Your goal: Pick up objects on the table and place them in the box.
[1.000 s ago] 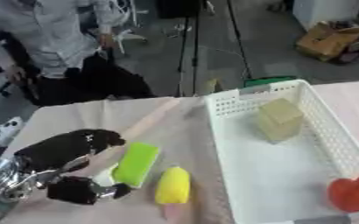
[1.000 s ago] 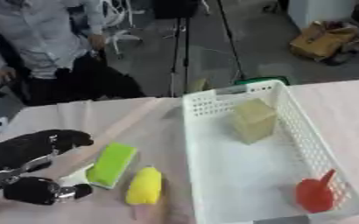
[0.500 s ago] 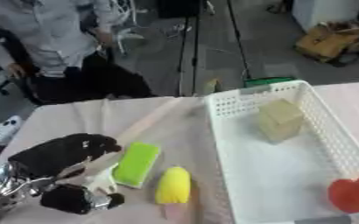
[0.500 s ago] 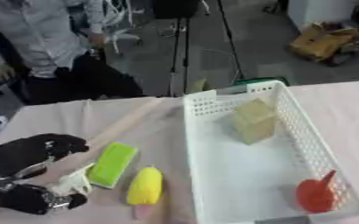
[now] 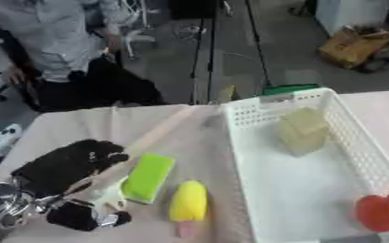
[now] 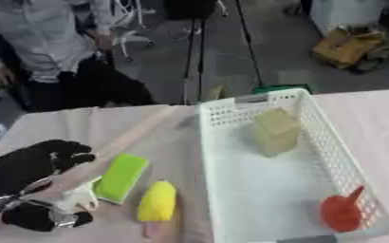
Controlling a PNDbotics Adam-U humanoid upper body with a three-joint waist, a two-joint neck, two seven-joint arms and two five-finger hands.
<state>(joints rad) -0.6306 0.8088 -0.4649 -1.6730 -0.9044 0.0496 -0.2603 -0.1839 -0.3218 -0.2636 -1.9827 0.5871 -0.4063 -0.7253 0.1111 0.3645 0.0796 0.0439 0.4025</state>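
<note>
Pale pink cloth covers the table [image 5: 81, 128], which runs from the near edge back toward a dark floor. Nearest, at about 8 o'clock, the robot's left hand [image 5: 65, 163] lies on the cloth, black fingers stretched out with the thumb below at the near edge; a small white thing [image 5: 108, 195] sits just beside it between thumb and fingers, but whether the hand grips it cannot be told. The right hand shows in neither view. Just right of the left hand, at 7 o'clock, a green block [image 5: 148, 176] lies flat, and a yellow rounded thing [image 5: 189, 201] lies touching or nearly touching its near right corner, with a pinkish end toward the viewer. A pale fold in the cloth runs diagonally from the hand up toward 12 o'clock. The white latticed box [image 6: 335, 161] fills the right side from 5 to 1 o'clock; inside, a red scoop-like thing [image 6: 341, 212] sits at the near right corner, shown whole in the right eye view and cut by the frame edge in the left. A tan block [image 5: 301, 130] stands at the box's far end. Behind its far rim a green item [image 5: 291, 88] peeks out.
</note>
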